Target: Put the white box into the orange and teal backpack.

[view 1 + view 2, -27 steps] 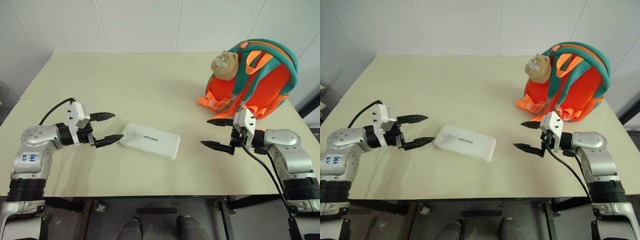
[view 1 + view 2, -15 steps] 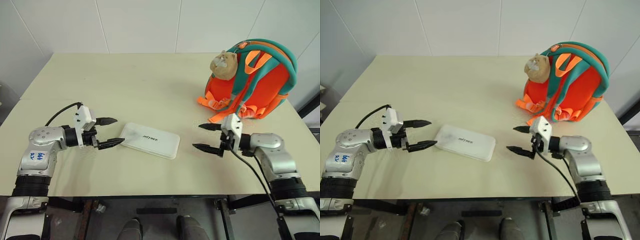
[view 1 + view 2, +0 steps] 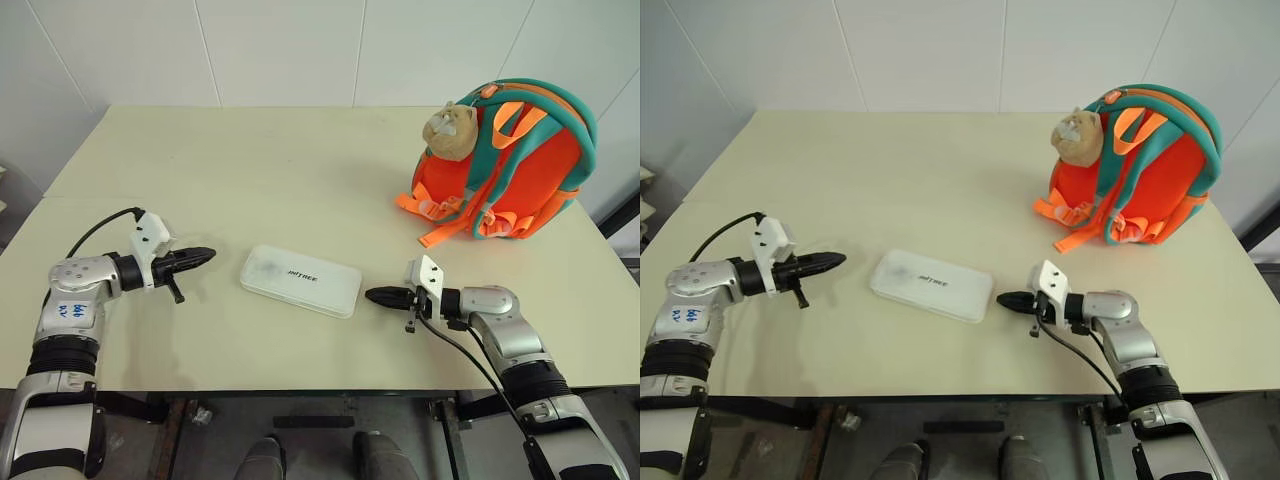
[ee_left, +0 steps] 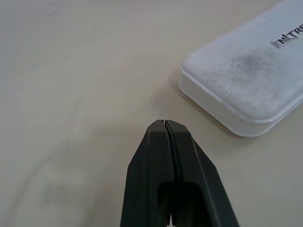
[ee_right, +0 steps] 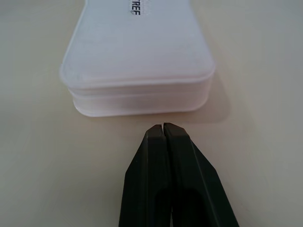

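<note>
The white box (image 3: 300, 280) lies flat on the table near its front edge, dark lettering on top. My left gripper (image 3: 207, 254) is shut and points at the box's left end from a short gap away. In the left wrist view the box (image 4: 251, 90) sits just past the closed tips (image 4: 163, 125). My right gripper (image 3: 371, 295) is shut, aimed at the box's right end, close to it. The right wrist view shows the box (image 5: 137, 61) right ahead of the closed tips (image 5: 162, 127). The orange and teal backpack (image 3: 505, 165) stands at the back right, a tan plush charm (image 3: 448, 130) hanging on it.
The cream table (image 3: 280, 170) runs back to a white wall. Its front edge (image 3: 300, 385) lies just behind both arms. Orange straps and buckles (image 3: 440, 220) trail from the backpack onto the tabletop.
Both grippers have gone from open to shut and have dropped lower toward the table. The right one moved left, close to the box's end. The box has stayed put.
</note>
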You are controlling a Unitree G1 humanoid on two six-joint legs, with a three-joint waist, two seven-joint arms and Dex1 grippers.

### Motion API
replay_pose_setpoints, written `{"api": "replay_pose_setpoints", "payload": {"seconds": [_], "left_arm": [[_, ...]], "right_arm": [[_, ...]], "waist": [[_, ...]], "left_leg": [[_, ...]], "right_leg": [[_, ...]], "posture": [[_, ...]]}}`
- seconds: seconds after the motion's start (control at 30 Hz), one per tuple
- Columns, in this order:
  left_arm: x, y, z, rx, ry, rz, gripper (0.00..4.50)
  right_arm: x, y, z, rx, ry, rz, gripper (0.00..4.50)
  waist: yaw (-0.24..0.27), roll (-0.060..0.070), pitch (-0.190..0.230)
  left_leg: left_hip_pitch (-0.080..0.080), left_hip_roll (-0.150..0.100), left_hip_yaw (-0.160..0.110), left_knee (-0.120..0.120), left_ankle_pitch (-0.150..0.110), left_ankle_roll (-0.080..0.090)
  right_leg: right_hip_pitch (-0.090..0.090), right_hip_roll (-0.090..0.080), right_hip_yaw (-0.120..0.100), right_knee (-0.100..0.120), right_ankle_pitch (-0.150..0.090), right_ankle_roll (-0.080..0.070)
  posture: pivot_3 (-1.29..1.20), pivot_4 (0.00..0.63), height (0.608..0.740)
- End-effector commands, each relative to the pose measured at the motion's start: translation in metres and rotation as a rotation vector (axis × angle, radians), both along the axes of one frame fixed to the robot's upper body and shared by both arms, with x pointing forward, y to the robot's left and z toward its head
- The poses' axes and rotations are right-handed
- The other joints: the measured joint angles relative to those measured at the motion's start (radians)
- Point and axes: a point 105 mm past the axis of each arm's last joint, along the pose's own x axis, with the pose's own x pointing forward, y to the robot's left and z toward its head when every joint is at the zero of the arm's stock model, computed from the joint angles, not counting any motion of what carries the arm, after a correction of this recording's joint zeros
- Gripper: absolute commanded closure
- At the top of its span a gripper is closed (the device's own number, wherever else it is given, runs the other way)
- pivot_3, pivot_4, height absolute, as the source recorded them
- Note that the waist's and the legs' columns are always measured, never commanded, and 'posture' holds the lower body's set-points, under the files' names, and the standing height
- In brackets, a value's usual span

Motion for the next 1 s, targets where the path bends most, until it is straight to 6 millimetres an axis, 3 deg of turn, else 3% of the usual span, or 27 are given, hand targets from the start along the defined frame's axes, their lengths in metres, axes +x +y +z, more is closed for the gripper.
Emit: {"api": "replay_pose_setpoints", "payload": {"seconds": [0.03,0.27,0.47,0.67,0.9,1.0], "left_arm": [[0.007,-0.016,0.008,-0.012,-0.033,-0.046,4.45],[0.009,-0.04,0.004,-0.051,-0.028,-0.119,4.45],[0.004,-0.047,-0.01,-0.048,0.019,-0.155,4.45],[0.01,-0.038,0.003,-0.09,-0.066,-0.076,4.45],[0.018,-0.026,0.013,-0.104,-0.088,0.023,4.45],[0.017,-0.032,-0.001,-0.077,-0.041,-0.002,4.45]], "right_arm": [[-0.008,0.011,0.012,0.027,-0.041,0.041,4.5],[-0.011,0.015,0.017,0.027,-0.051,0.05,4.5],[-0.005,0.002,0.021,0.002,-0.06,0.022,4.5],[-0.002,-0.003,0.021,-0.01,-0.053,0.011,4.5],[-0.007,0.005,0.016,-0.005,-0.037,0.037,4.5],[-0.007,0.006,0.016,-0.001,-0.036,0.038,4.5]], "waist": [[0.002,0.0,0.0],[-0.002,0.0,0.0],[0.0,0.0,0.0],[0.001,0.0,0.0],[0.0,0.0,0.0],[0.0,0.0,0.0]], "left_leg": [[0.0,0.0,0.0,0.001,0.0,0.0],[-0.001,0.0,-0.001,0.005,0.0,0.0],[-0.001,0.0,-0.001,0.005,0.0,0.0],[-0.001,0.0,-0.001,0.005,0.0,0.0],[-0.001,0.0,-0.001,0.005,0.0,0.0],[-0.001,0.0,-0.001,0.006,0.0,0.0]], "right_leg": [[0.0,0.0,0.0,0.001,0.0,0.0],[0.0,0.0,0.0,0.003,0.0,0.001],[0.0,0.0,0.0,0.003,0.0,0.001],[0.001,0.0,0.0,0.003,0.0,0.001],[0.0,0.0,0.0,0.002,0.0,0.001],[0.001,0.0,0.0,0.003,0.001,0.001]], "posture": [[0.0,0.15,0.74],[0.0,0.15,0.74],[0.0,0.15,0.74],[0.0,0.15,0.74],[0.0,0.15,0.74],[0.0,0.15,0.74]]}}
